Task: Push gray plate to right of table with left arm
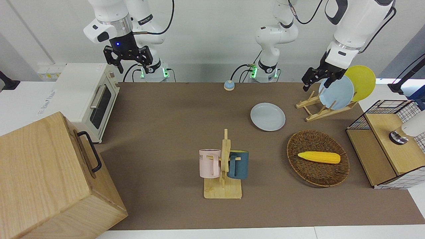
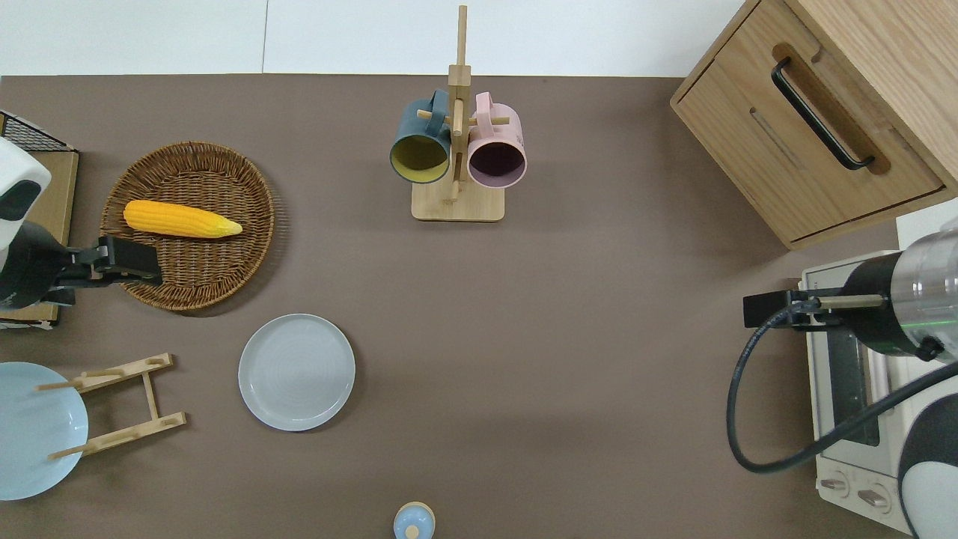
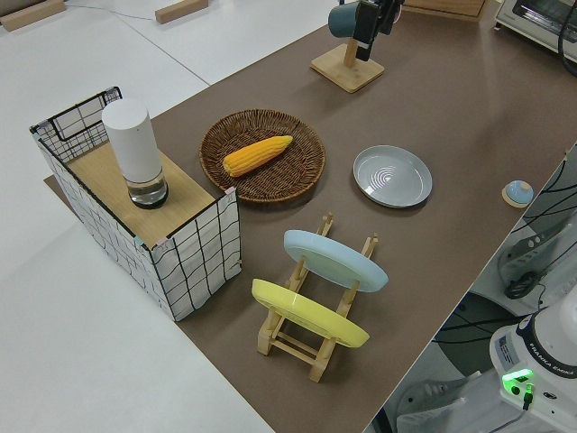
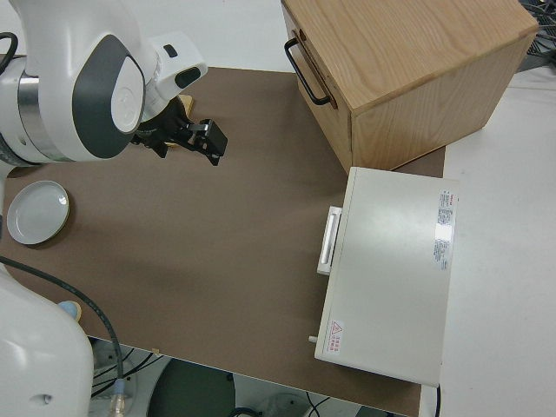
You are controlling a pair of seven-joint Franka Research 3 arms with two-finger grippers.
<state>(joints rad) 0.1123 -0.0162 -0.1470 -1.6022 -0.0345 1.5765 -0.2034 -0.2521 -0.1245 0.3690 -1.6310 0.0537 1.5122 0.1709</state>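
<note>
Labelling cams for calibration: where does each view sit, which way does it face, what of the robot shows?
Front: across the table, facing the robots; both arms, left claw up by the sky-blue plate.
Overhead: straight down; left claw over the wicker basket, right claw at the edge.
Left side: raised at the left arm's end, looking diagonally along the table; arm base and a claw.
Right side: above the right arm, looking along its reach; arm and claw.
Shared: the gray plate appears in all four.

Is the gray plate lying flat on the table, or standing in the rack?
Flat. The gray plate lies rim-up and empty on the table, beside the wooden rack, not in it.
</note>
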